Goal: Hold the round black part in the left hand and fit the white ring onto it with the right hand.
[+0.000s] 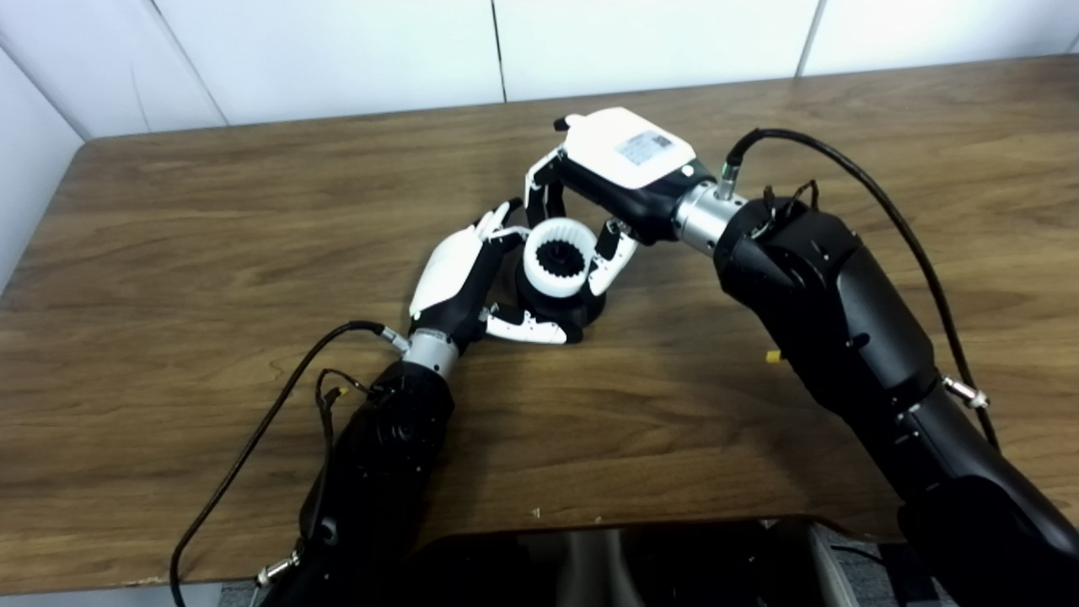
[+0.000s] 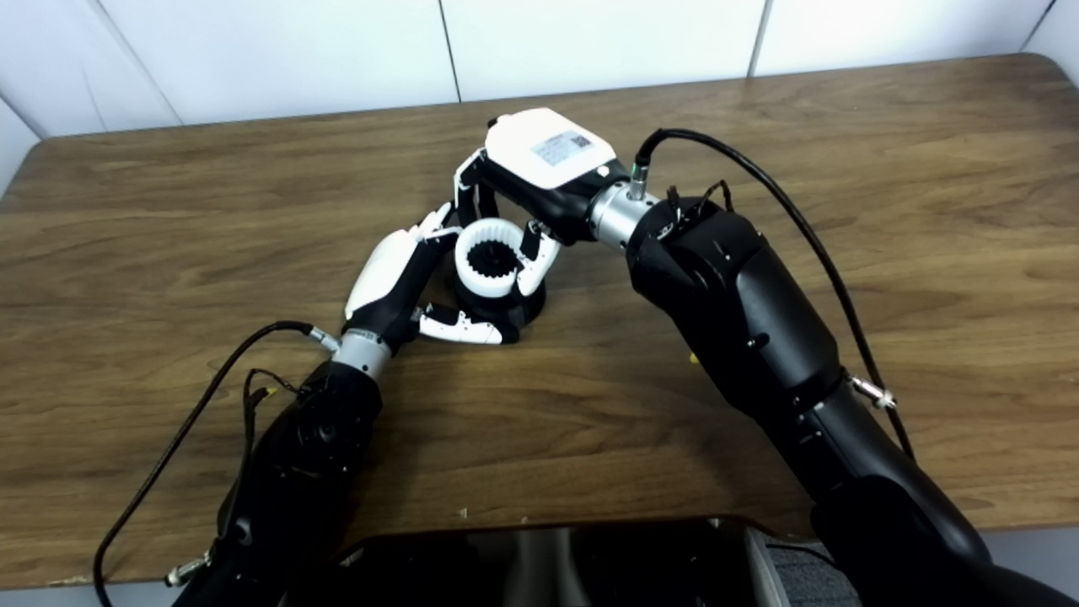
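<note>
The round black part (image 1: 582,310) stands on the wooden table (image 1: 211,253) near the middle. My left hand (image 1: 459,278) is shut on it, thumb along its front and fingers behind it. The white toothed ring (image 1: 556,268) sits on top of the black part, around its dark toothed hub (image 1: 558,257). My right hand (image 1: 615,169) comes from above and the right and is shut on the ring, fingers on its far and right sides. I cannot tell how far down the ring sits. The same scene shows in the right eye view, with the ring (image 2: 487,268) between both hands.
A black cable (image 1: 885,211) loops off the right forearm and another (image 1: 253,438) trails from the left wrist over the table. White wall panels (image 1: 337,51) stand behind the far edge. A dark body part (image 1: 607,561) lies along the near edge.
</note>
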